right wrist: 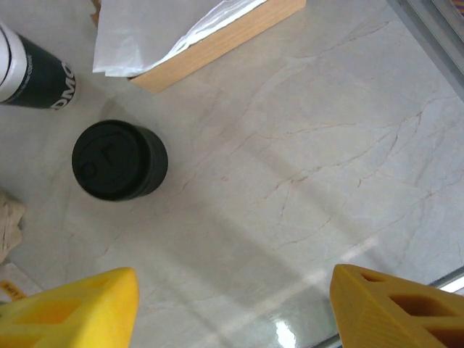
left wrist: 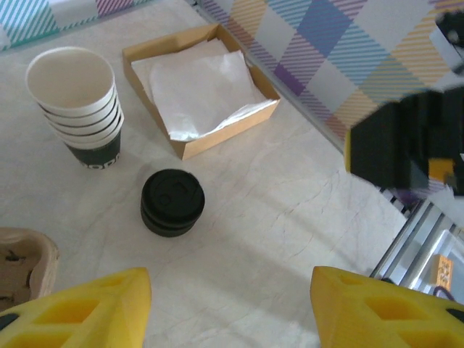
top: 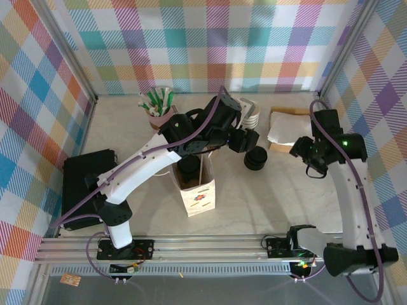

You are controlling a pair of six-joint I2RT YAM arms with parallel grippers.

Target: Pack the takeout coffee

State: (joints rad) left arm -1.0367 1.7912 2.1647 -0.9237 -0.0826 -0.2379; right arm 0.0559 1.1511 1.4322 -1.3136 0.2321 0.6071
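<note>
Behind the left tool [left wrist: 228, 293], the takeout coffee [top: 189, 166] seems already in the bag [top: 200, 197]; this and the right tool [right wrist: 232, 297] gape empty.

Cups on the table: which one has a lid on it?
The small takeout coffee, standing in the bag with a round black lid. The stack of cream-and-black cups is open on top, and the pink cup holds straws.
</note>
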